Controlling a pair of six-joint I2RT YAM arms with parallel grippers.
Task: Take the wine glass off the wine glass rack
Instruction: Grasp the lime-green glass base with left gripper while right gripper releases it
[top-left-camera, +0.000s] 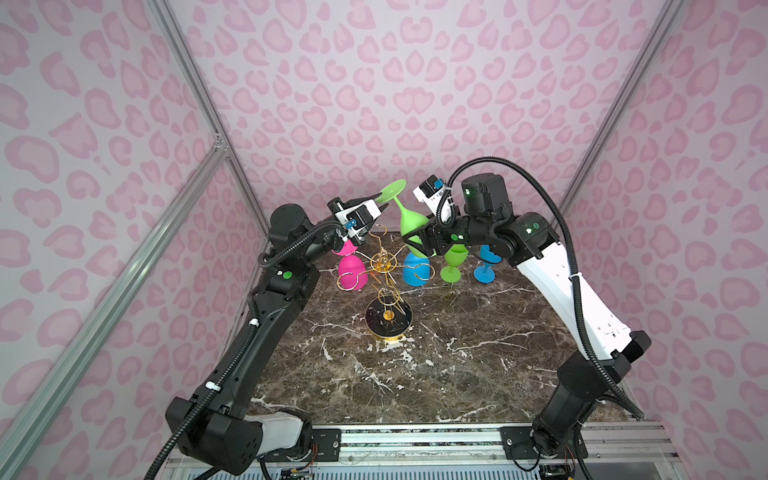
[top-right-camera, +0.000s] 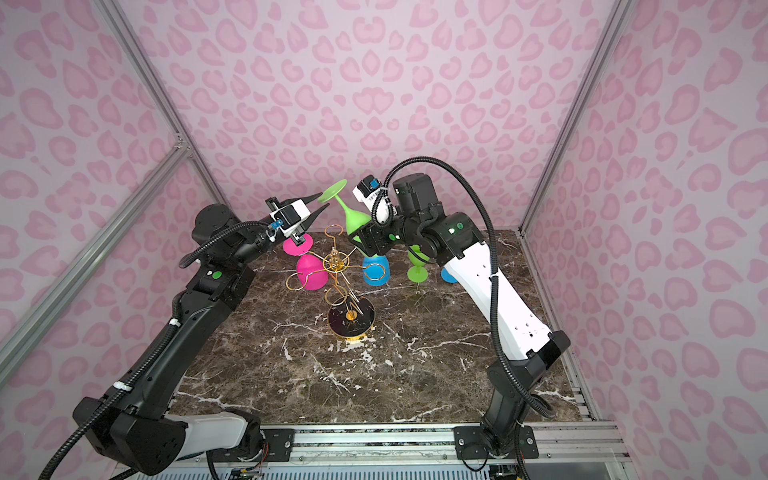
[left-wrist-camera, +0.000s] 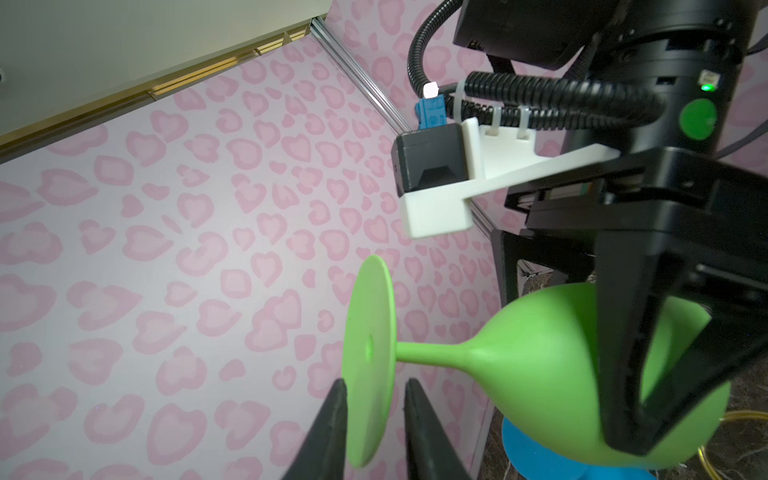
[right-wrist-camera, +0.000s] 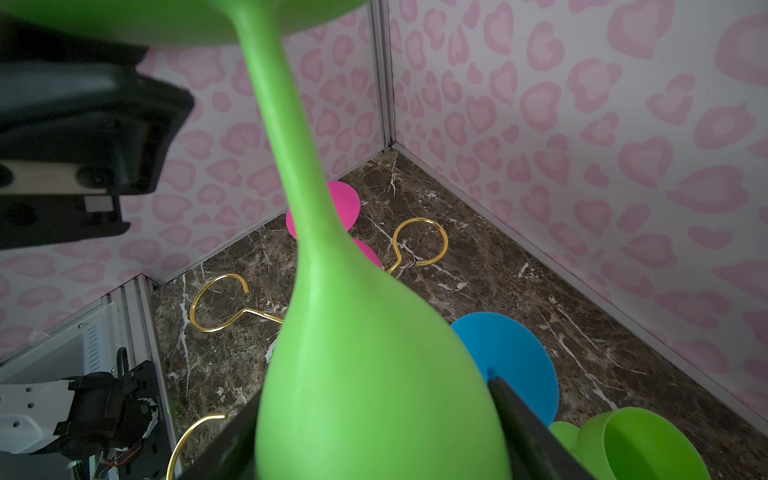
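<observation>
A green wine glass (top-left-camera: 409, 224) (top-right-camera: 353, 218) hangs upside down in the air, tilted, above the back of the gold wire wine glass rack (top-left-camera: 380, 262) (top-right-camera: 336, 261). It touches no loop. My right gripper (top-left-camera: 415, 239) (right-wrist-camera: 374, 399) is shut on its bowl (right-wrist-camera: 374, 374). My left gripper (top-left-camera: 384, 199) (left-wrist-camera: 375, 382) straddles the glass's round foot (left-wrist-camera: 370, 353), one finger at the disc and the other a small gap away. The rack's black gold-rimmed base (top-left-camera: 388, 318) stands on the marble table.
A pink glass (top-left-camera: 352, 272) and a blue glass (top-left-camera: 415, 270) hang bowl-down from rack loops. A second green glass (top-left-camera: 453, 259) and another blue glass (top-left-camera: 486, 266) stand on the table behind my right arm. Pink patterned walls close in at the back and sides.
</observation>
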